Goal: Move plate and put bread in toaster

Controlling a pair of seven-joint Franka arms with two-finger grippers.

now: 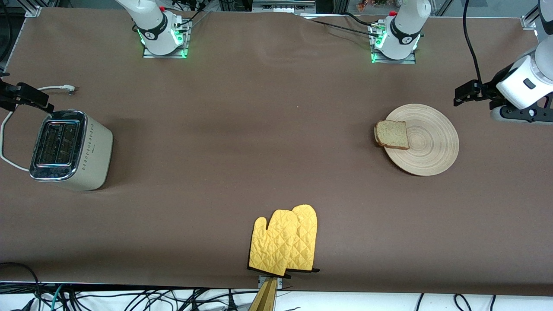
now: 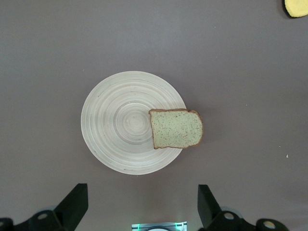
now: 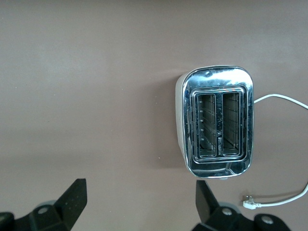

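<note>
Brown cloth covered the desk in the front view, where the wooden plate lay toward the left arm's end with the bread slice on its rim, overhanging the edge that faces the toaster, which stood well apart at the right arm's end. A pair of yellow oven mitts lay nearest the front camera. The left gripper hung beside the plate and the right gripper high above the table; neither touched anything, so I judged no step begun, the plate not yet moved. The left wrist view looked straight down on plate and bread and showed what the front view hid: that gripper's fingers spread wide and empty. The next move would likely call for descending onto the plate's rim without nudging the overhanging slice. The right wrist view showed the toaster's two slots empty, its white cord unplugged on the cloth, and that gripper's fingers likewise spread.
</note>
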